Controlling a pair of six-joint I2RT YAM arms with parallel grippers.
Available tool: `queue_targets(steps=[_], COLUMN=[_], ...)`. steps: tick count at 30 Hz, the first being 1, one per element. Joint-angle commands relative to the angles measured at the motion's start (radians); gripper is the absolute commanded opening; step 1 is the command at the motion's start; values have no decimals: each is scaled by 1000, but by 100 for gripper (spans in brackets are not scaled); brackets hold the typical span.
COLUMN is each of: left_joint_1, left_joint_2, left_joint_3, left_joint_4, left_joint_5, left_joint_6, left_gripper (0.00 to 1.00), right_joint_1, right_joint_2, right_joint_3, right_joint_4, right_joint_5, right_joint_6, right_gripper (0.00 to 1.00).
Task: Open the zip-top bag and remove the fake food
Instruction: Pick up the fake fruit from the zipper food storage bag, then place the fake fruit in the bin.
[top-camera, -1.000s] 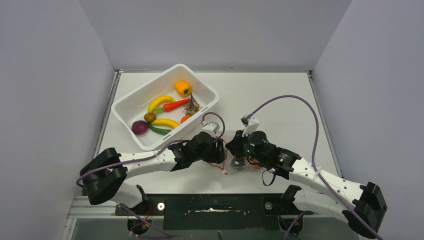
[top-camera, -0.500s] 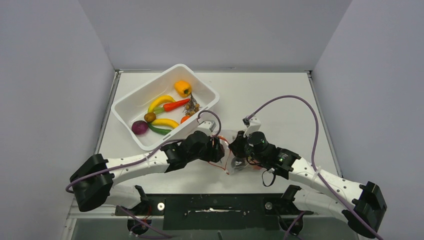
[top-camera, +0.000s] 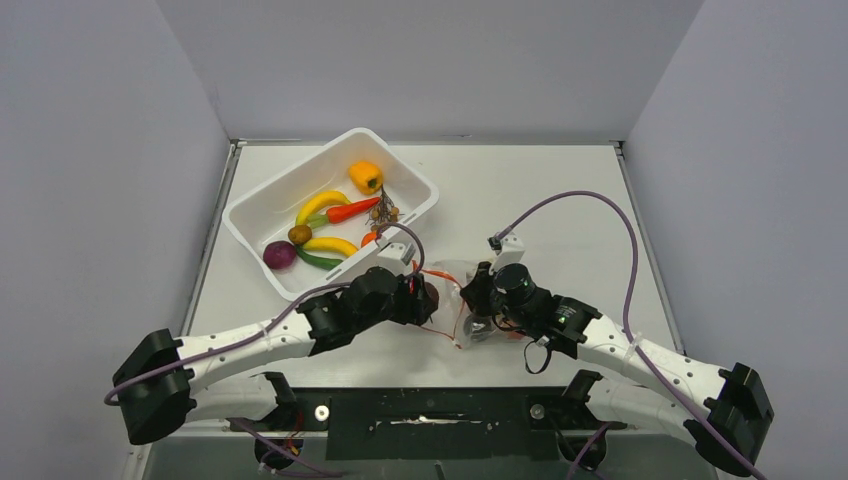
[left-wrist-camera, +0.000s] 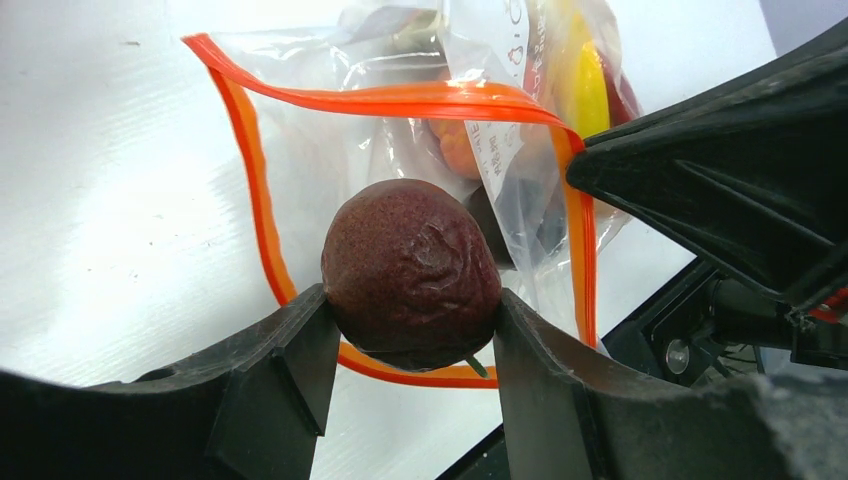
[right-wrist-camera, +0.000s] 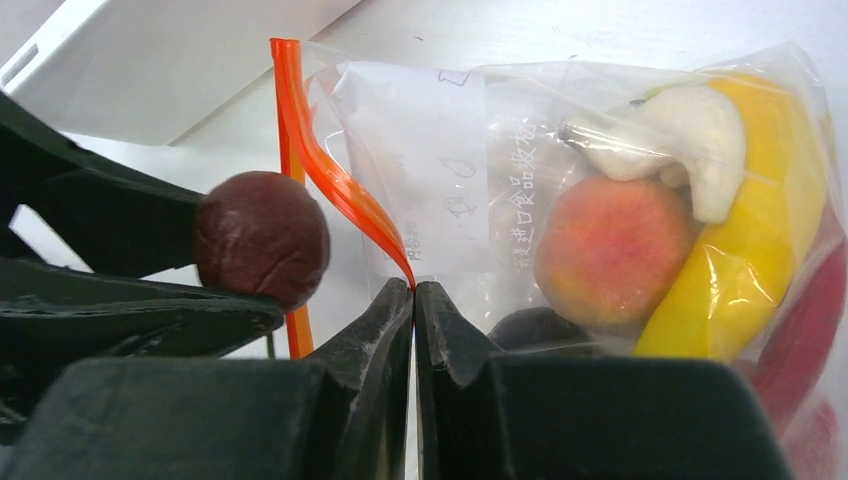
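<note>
- The zip-top bag (top-camera: 456, 300) lies on the table (top-camera: 560, 200) near its front edge, between the two grippers. Its orange zip strip (left-wrist-camera: 400, 98) is spread into an open loop.
- Inside the bag are a peach (right-wrist-camera: 612, 252) and a yellow banana (right-wrist-camera: 760, 230), with something dark (right-wrist-camera: 540, 328) under the peach and something red at the far side, both too hidden to name.
- A dark purple plum (left-wrist-camera: 412, 272) sits outside the bag's mouth, just in front of the loop.
- The left gripper (left-wrist-camera: 410, 312) has the plum clamped between its two fingers.
- The right gripper (right-wrist-camera: 413, 295) has its fingers pressed together on the zip strip's edge – a thin pinch.
- Well to the left and farther back, a white tub (top-camera: 290, 172) holds more toy fruit and vegetables.
</note>
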Motion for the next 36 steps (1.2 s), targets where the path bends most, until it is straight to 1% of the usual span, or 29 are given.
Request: queue_targets(steps=[1, 6, 8, 11, 15, 18, 21, 23, 26, 30, 36], left_joint_1=[14, 84, 132, 242, 439, 633, 832, 905, 928, 928, 920], left_joint_2=[-89, -177, -211, -247, -264, -237, -173, -113, -33, 9, -48], left_joint_3=[8, 44, 62, 98, 164, 196, 197, 197, 194, 160, 87], left_joint_4=[16, -34, -63, -127, -206, -244, -246, -255, -286, -289, -277], left_joint_5=[-53, -67, -67, -52, 0, 75, 209, 280, 321, 364, 456], left_joint_6=[41, 87, 106, 148, 205, 228, 213, 193, 180, 168, 135], left_gripper=[0, 0, 0, 0, 0, 0, 0, 0, 0, 0, 0], right_joint_1=[-7, -15, -20, -25, -30, -32, -34, -33, -36, -41, -44], right_joint_2=[-7, -9, -9, -12, -14, -14, -14, -13, -15, -15, -3], right_joint_3=[28, 26, 27, 28, 26, 26, 27, 30, 33, 28, 28], right_joint_4=[4, -1, -4, -7, -7, -8, -6, -9, -16, -15, 2], right_joint_5=[49, 51, 49, 43, 34, 29, 24, 22, 18, 13, 4], right_joint_6=[17, 21, 21, 24, 27, 28, 30, 30, 27, 27, 24], right_gripper=[5, 5, 5, 5, 5, 5, 5, 5, 5, 5, 6])
